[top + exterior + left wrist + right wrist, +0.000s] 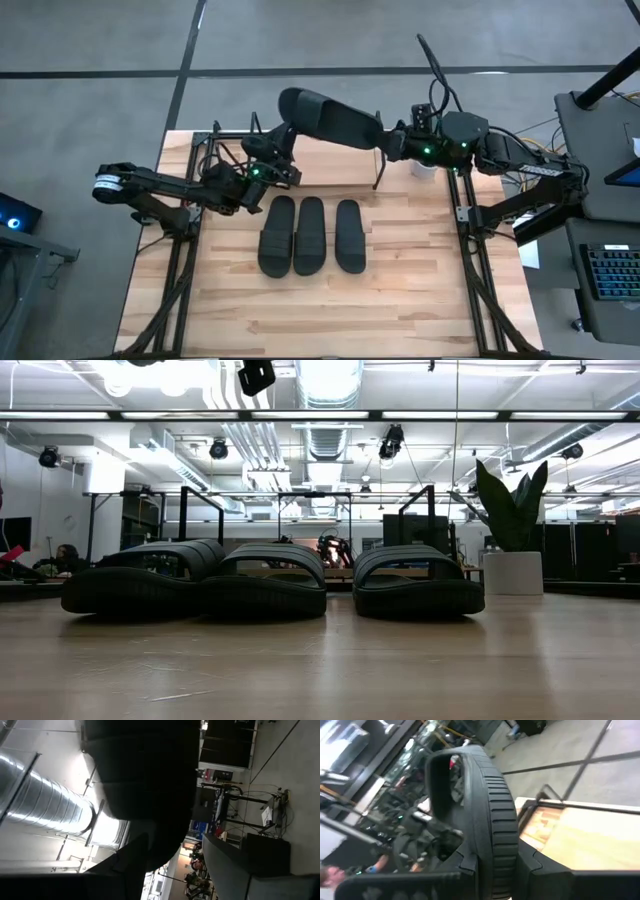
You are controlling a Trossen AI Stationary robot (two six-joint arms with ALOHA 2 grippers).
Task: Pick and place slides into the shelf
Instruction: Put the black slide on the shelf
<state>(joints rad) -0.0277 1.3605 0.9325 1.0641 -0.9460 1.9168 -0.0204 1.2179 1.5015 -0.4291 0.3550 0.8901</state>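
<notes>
Raised slide (pixel 325 118) | upper centre, long axis across frame | right hand (pixel 392 143) clenched on its right end | left hand (pixel 272 160) released, below its left end | three slides (pixel 309 234) on surface (pixel 400 300), centre

Slides on table: three matte black slides (pixel 309 235) side by side, toes toward 6 o'clock, leftmost tilted.
Fourth slide (pixel 328 120): raised above the shelf's 12 o'clock edge, lying crosswise.
Shelf (pixel 358 161): light wooden board, black wire ends.
</notes>
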